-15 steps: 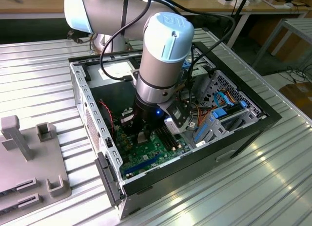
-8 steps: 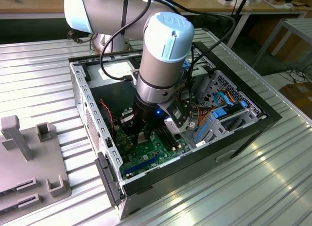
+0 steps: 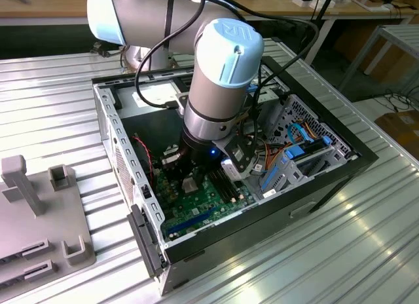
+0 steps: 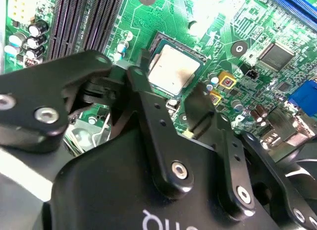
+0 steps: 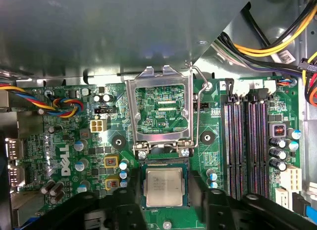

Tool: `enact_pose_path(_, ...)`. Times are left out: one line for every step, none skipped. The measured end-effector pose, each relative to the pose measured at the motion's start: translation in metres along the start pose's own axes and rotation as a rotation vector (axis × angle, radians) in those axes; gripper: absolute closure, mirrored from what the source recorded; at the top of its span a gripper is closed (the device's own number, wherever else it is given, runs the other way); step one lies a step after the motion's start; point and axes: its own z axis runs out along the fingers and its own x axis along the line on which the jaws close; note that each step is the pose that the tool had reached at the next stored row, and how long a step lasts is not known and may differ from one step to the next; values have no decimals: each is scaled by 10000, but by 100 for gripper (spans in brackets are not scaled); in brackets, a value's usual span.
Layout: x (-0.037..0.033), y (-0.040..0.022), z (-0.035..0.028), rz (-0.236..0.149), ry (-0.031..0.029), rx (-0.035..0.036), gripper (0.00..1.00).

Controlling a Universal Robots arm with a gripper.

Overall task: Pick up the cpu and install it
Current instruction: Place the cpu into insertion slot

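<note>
Gripper, fingers spread and holding nothing, is hovering astride the cpu lying in its socket, retention frame standing open: any sideways finger brush is risking skewing it.

Exterior view above; both wrist views close (shared motherboard)

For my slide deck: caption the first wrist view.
CPU lying in the open socket, load plate raised, end effector close over it.

Ribbed metal table with an open computer case and a grey fixture plate
</note>
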Motion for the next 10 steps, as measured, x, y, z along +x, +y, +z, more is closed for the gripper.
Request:
enact_pose_path(1,-1,0,-2,0,-1,42)
enact_pose_path(1,-2,1,-4,0,0,42)
enact_pose_path(2,-2,1,-4,1,1,36)
enact_pose_path(2,-2,4,-4,0,0,36)
enact_pose_path(2,-4,10,-7,0,2,36)
enact_pose_path(2,-4,15,-9,1,2,36)
enact_pose_path(2,-4,22,-12,1,1,36)
enact_pose_path(1,-5,25,-13,2,3,36)
enact_pose_path(0,-5,30,-15,1,3,36)
enact_pose_path(-2,-4,35,-14,2,2,36)
